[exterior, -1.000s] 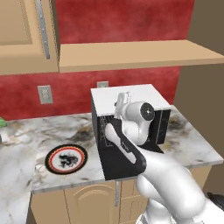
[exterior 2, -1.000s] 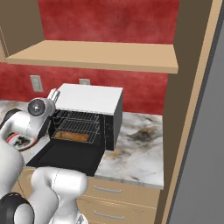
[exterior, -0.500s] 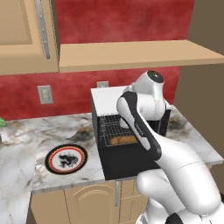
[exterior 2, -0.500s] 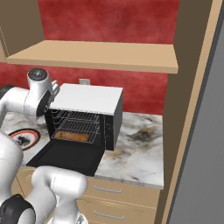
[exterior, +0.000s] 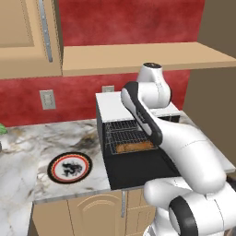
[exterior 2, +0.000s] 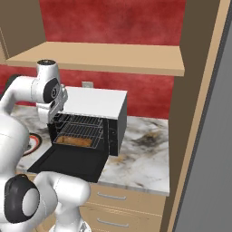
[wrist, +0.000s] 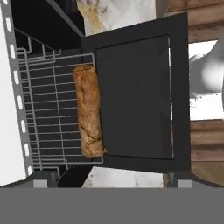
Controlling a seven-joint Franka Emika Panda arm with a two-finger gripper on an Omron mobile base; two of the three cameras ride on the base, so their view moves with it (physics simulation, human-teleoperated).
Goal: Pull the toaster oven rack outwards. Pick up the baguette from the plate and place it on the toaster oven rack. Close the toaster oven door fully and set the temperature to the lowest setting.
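Looking down through the hand camera, I see the baguette [wrist: 89, 110] lying on the toaster oven rack [wrist: 52, 113], close to the rack's front edge and running along it, with the rack drawn part of the way out of the toaster oven [exterior 2: 93, 118]. The toaster oven door [wrist: 140, 96] hangs fully open, dropped flat out in front of the cavity, its dark inner panel facing up toward my camera. My gripper [wrist: 109, 180] sits above the oven mouth with only its two finger tips [wrist: 43, 180] peeking up at the bottom of the hand view; they stand far apart, one near each side of the picture, so I read the jaws as spread wide and holding nothing. From the left base camera I can see the white arm bent over the oven's flat white top, the loaf [exterior: 134, 146] as a tan strip on the wire shelf [exterior: 126, 134], and the door [exterior: 138, 168] lying level over the counter edge. The plate [exterior: 70, 168] with its red and black rim rests on the marble counter [exterior: 27, 152] to the left of the oven, well apart from it and bare. From the right base camera the loaf [exterior 2: 76, 142] shows on the lower wire shelf, the door [exterior 2: 70, 161] flat below it, and the arm's wrist at the oven's upper left corner.
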